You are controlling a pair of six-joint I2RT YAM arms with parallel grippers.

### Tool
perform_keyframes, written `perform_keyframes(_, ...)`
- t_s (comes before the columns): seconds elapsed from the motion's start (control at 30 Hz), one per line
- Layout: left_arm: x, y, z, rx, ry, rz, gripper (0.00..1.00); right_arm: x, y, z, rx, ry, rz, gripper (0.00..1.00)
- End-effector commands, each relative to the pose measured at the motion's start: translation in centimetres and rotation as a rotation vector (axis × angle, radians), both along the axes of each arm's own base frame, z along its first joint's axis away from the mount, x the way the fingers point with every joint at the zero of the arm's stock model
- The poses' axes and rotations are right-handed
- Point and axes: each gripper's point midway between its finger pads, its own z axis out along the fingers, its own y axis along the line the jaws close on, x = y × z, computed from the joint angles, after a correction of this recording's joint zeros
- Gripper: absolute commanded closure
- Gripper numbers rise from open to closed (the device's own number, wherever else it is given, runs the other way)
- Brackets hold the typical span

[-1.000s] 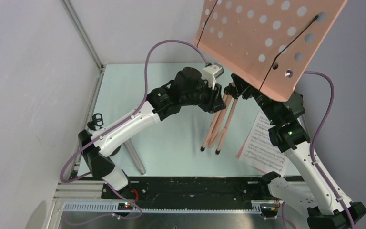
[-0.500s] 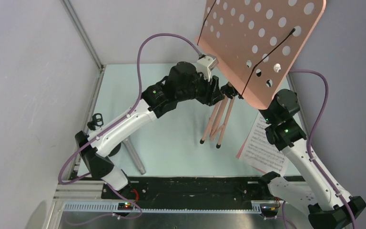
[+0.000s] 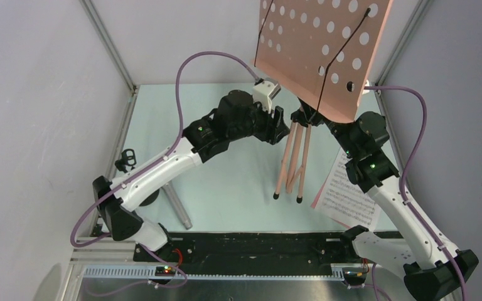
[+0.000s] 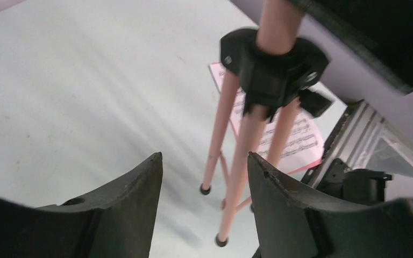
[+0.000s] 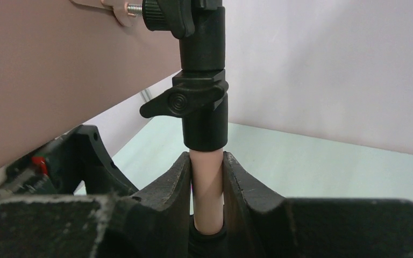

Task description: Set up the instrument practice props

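The salmon-pink music stand has its perforated desk (image 3: pixel 320 44) high at the back. Its legs (image 3: pixel 295 157) are folded close together and point down toward the table. My right gripper (image 3: pixel 334 128) is shut on the stand's pink pole (image 5: pixel 207 183), just under the black clamp collar (image 5: pixel 204 107). My left gripper (image 3: pixel 282 127) is open and empty, just left of the black leg hub (image 4: pixel 271 64), with the legs (image 4: pixel 247 150) ahead of its jaws. The white and pink sheet music (image 3: pixel 348 191) lies on the table at the right. The grey microphone (image 3: pixel 177 205) lies at the front left.
A small black mic stand part (image 3: pixel 125 158) stands by the left wall, its base mostly hidden under my left arm. Metal frame posts (image 3: pixel 110 47) run along the back corners. The black rail (image 3: pixel 257 248) marks the near table edge.
My right gripper has swung the stand more upright. The desk moved left and up, and the leg feet moved nearer and right. My left gripper opened wider beside the hub.
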Motion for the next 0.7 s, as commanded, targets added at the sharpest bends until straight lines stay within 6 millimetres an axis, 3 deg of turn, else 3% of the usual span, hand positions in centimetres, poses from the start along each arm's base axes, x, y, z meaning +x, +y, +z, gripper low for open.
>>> perform_keyframes(0.0,0.7,0.7,-0.6,-0.009,-0.072,0.033,0.36,-6.4,-3.0,15.6,0.275,-0.482,0.014,1.00)
perform_keyframes(0.03,0.5,0.5,-0.4,-0.031,-0.082,0.020,0.35,-6.3,-3.0,15.4,0.280,-0.480,0.011,1.00)
perform_keyframes(0.07,-0.3,0.3,-2.1,-0.025,-0.051,-0.010,0.32,-6.2,-3.0,15.2,0.286,-0.481,0.011,1.00)
perform_keyframes(0.1,-0.9,0.2,-1.2,-0.075,-0.071,-0.033,0.31,-6.1,-3.1,15.1,0.291,-0.480,0.006,1.00)
perform_keyframes(0.13,-1.9,0.2,-3.7,-0.071,-0.023,-0.058,0.28,-6.1,-3.1,15.0,0.296,-0.482,0.006,1.00)
perform_keyframes(0.17,-2.6,0.3,-1.9,-0.147,-0.064,-0.074,0.23,-6.1,-3.2,14.9,0.300,-0.481,0.002,1.00)
perform_keyframes(0.2,-3.3,0.0,-2.6,-0.189,-0.072,-0.105,0.21,-6.2,-3.1,14.9,0.304,-0.480,0.004,1.00)
perform_keyframes(0.3,-3.6,0.2,-1.9,-0.228,-0.103,-0.108,0.09,-6.2,-3.2,14.8,0.316,-0.478,0.000,1.00)
perform_keyframes(0.43,-3.3,-1.3,-0.3,-0.253,-0.114,-0.147,0.07,-5.7,-3.0,14.5,0.331,-0.468,-0.017,1.00)
perform_keyframes(0.6,-3.3,1.4,2.7,-0.303,-0.167,-0.080,0.05,-5.6,-2.8,14.2,0.329,-0.460,-0.020,1.00)
perform_keyframes(0.67,-4.0,1.5,3.5,-0.343,-0.139,-0.107,0.03,-5.6,-2.8,14.2,0.333,-0.460,-0.024,1.00)
